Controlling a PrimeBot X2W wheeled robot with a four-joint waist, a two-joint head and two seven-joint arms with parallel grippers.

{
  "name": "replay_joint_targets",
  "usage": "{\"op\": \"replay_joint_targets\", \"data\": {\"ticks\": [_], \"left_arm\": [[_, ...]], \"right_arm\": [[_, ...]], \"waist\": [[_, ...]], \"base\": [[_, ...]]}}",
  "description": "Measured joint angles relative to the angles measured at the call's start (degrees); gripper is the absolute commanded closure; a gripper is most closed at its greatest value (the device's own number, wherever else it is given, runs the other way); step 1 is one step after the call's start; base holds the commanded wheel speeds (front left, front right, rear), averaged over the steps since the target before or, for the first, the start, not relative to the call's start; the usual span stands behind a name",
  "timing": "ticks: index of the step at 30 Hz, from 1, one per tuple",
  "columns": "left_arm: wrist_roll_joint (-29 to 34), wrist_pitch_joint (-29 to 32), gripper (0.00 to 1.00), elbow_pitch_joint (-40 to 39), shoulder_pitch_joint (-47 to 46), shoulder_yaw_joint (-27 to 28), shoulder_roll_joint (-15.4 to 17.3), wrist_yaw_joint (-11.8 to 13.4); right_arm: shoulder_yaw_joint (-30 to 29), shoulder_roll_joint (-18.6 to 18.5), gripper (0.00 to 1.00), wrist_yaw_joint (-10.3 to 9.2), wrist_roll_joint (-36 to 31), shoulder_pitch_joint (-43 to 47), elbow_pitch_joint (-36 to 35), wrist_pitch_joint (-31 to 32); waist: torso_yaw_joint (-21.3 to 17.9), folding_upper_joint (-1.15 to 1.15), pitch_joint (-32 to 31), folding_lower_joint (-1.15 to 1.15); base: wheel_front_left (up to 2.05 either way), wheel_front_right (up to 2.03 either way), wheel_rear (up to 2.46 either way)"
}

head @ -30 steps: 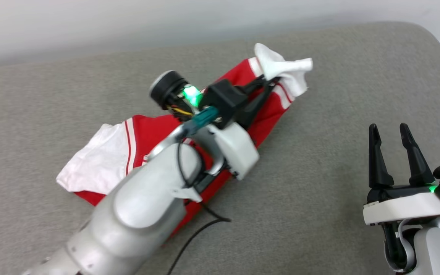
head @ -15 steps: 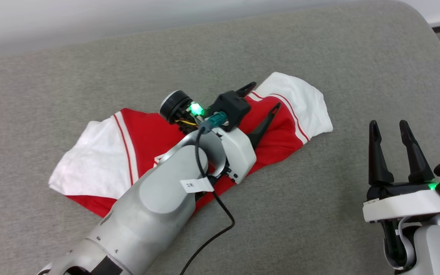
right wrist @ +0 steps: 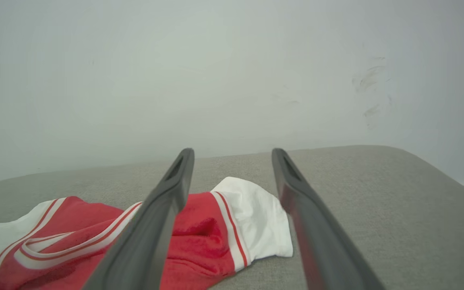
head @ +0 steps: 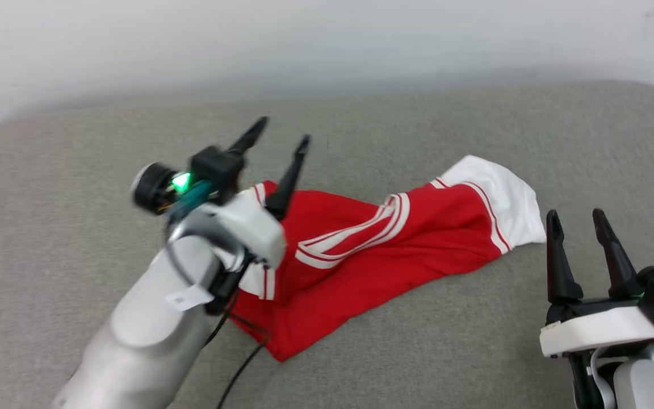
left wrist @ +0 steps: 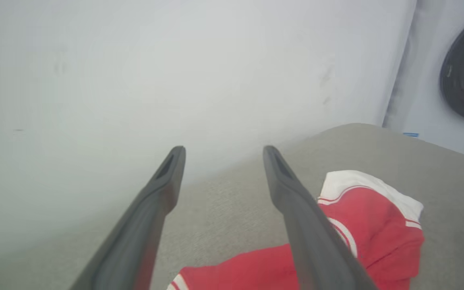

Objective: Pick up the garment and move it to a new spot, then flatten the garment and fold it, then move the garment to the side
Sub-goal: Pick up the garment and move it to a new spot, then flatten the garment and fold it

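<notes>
Lying: garment [head: 395, 244] | axis lower-left to upper-right, head view | white sleeve [head: 508, 199] right

A: Where is the garment [head: 395, 238] on your screen?

B: I see it lying across the middle of the padded surface [head: 474, 341], 1 sleeve [head: 508, 196] at its right end and its left end hidden under my left arm [head: 151, 318].

A: And your 2 grippers?

B: My left gripper [head: 283, 129] hangs over the garment's left end, pointing at the wall [head: 327, 45] behind the surface. My right gripper [head: 575, 214] sits at the lower right, near that sleeve, apart from it.
</notes>
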Motion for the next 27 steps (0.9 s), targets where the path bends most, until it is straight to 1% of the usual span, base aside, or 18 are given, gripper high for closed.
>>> {"op": "replay_joint_targets", "data": {"ticks": [4,6,8,11,15,16,21,24,27], "left_arm": [[0.5,-0.1,0.00,-7.9,8.7,6.1,4.4,2.1],[1.0,-0.1,0.00,-11.7,13.6,8.8,6.0,2.9],[1.5,-0.1,0.00,-15.4,18.3,11.5,6.9,3.6],[2.2,-0.1,0.00,-21.0,24.7,15.1,7.1,4.3],[4.3,-0.1,0.00,-25.2,31.5,18.1,6.0,4.1],[4.8,-0.1,0.00,-27.2,34.3,20.3,4.5,4.1],[6.5,-0.1,0.00,-31.9,40.5,25.2,-0.6,4.0],[8.1,-0.1,0.00,-32.8,42.3,27.3,-2.7,2.8],[9.9,-0.1,0.00,-32.6,42.8,28.1,-3.6,1.0]], "right_arm": [[0.5,0.0,0.00,0.00,-1.1,1.2,0.2,0.0],[0.5,0.0,0.00,0.00,-1.2,1.5,0.3,0.0],[0.3,0.0,0.00,0.00,-1.2,2.1,0.2,0.0],[0.2,0.0,0.00,0.00,-1.2,2.9,0.2,0.0],[0.1,0.0,0.00,0.00,-1.2,3.5,0.3,0.0],[0.2,0.0,0.00,0.00,-1.3,3.5,0.3,0.0],[0.0,0.0,0.00,0.00,-1.2,3.5,0.1,0.0],[-0.2,0.0,0.00,0.00,-1.2,3.7,0.1,0.0],[-0.1,0.0,0.00,0.00,-1.2,4.1,0.2,0.0]], "waist": [[2.2,0.00,-2.4,0.00],[3.1,0.00,-3.4,-0.01],[3.9,0.00,-4.2,0.00],[5.2,0.00,-5.1,-0.01],[6.8,0.00,-6.0,-0.01],[7.4,0.00,-6.4,-0.01],[7.9,0.00,-6.5,-0.01],[8.2,0.00,-6.4,-0.01],[8.4,0.00,-6.3,-0.01]], "base": [[0.00,0.00,0.00],[0.00,0.00,0.00],[0.00,0.00,0.00],[0.00,0.00,0.00],[0.00,0.00,0.00],[0.00,0.00,0.00],[0.00,0.00,0.00],[0.00,0.00,0.00],[0.00,0.00,0.00]]}}
